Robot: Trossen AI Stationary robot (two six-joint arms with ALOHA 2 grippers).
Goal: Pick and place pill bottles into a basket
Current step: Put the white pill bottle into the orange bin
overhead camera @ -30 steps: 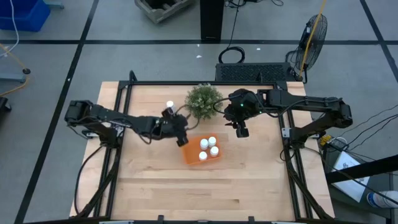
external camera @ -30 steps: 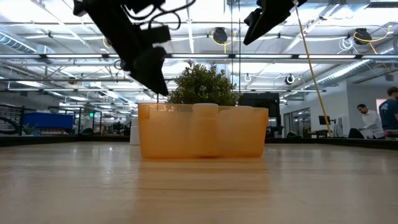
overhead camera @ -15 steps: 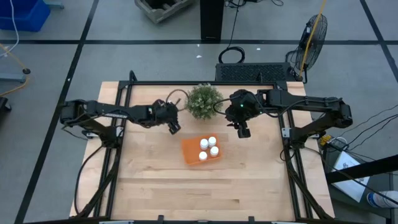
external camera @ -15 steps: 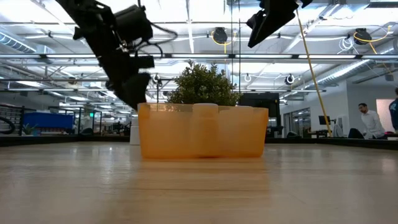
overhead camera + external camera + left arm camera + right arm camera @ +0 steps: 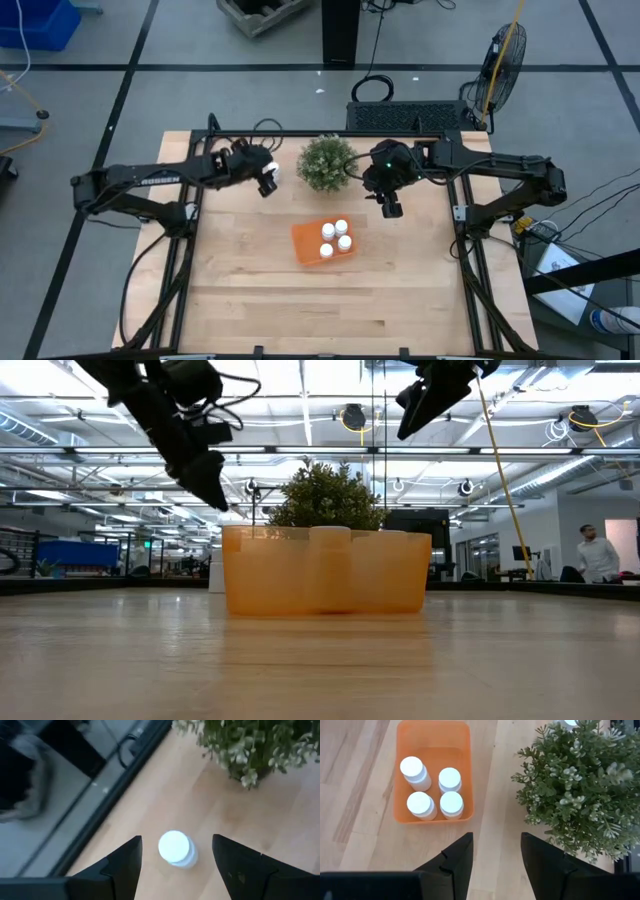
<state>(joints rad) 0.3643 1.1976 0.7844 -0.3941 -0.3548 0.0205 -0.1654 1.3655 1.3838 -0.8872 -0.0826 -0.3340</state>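
One white pill bottle [image 5: 175, 849] stands upright on its base on the wooden table, left of the green plant [image 5: 327, 162]. My left gripper [image 5: 176, 841] hovers above it, open, one finger on each side of it, touching nothing; it shows in the high view [image 5: 266, 182] too. The orange basket [image 5: 306, 243] sits at the table's middle with several white pill bottles [image 5: 432, 787] standing in it. My right gripper [image 5: 390, 206] hangs open and empty in the air, right of the plant and beyond the basket.
The bushy plant [image 5: 325, 495] stands just behind the basket [image 5: 325, 572], between the two grippers. A black frame rail [image 5: 107, 790] runs along the table's far edge near the lone bottle. Bare wood lies on the near half of the table [image 5: 330, 310].
My left gripper has gone from the basket's left side up and toward the table's far left, and now stands over the lone bottle beside the plant. The bottles in the basket have stayed where they were.
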